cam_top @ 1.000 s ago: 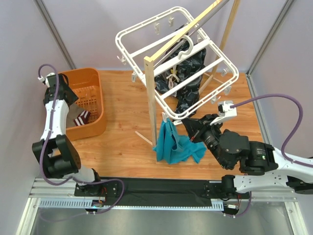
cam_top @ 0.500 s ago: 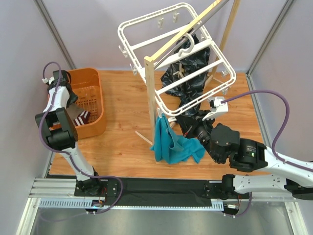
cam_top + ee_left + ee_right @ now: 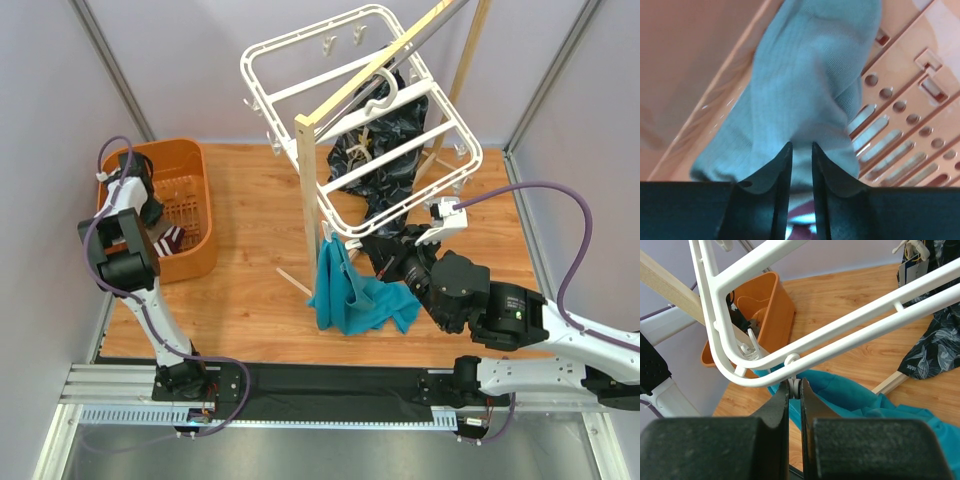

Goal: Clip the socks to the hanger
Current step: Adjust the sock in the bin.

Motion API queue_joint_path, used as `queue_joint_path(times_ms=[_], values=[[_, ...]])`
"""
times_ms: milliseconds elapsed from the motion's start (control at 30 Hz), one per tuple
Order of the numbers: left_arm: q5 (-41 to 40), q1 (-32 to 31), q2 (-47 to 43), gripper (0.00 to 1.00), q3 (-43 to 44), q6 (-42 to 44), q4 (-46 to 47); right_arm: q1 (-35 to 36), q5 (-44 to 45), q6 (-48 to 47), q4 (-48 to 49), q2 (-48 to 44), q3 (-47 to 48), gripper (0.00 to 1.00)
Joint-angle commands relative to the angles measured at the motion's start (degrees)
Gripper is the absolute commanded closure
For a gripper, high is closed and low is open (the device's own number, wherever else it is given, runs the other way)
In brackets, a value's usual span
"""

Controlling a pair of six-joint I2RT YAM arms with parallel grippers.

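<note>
The right gripper pinches a small white clip hanging under the hanger, with teal cloth just below, an orange basket beyond and dark patterned fabric at right.

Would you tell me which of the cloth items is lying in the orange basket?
The taupe sock with the maroon-and-white cuff, under the left gripper. The teal cloth and the black patterned garment hang by the white hanger instead.

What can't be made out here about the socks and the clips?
Left wrist: whether the left gripper pinches the sock; its fingers cover the contact.
Top: how many socks lie in the basket; the left arm covers them.
Right wrist: the clip, mostly hidden between right gripper fingers.
</note>
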Motion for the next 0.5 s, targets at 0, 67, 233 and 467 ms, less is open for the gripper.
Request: queue_joint_path(times_ms=[0, 67, 233, 467], values=[[1.6, 0.1, 1.9, 0.71, 4.5, 0.9, -0.4, -0.1, -0.9, 1.3, -4.0, 0.4, 1.5, 1.00], [1.9, 0.1, 2.7, 0.60, 5.2, 0.9, -0.4, -0.1, -1.2, 1.6, -4.1, 0.4, 1.4, 1.00], [3.4, 0.2, 3.8, 0.54, 5.3, 1.2, 0.4, -0.1, -1.2, 1.3, -4.3, 0.6, 1.6, 1.00], [8.9, 0.2, 4.5, 0.89, 5.7, 3.7, 3.6, -0.3, -1.2, 1.2, -5.5, 0.9, 2.2, 1.00]])
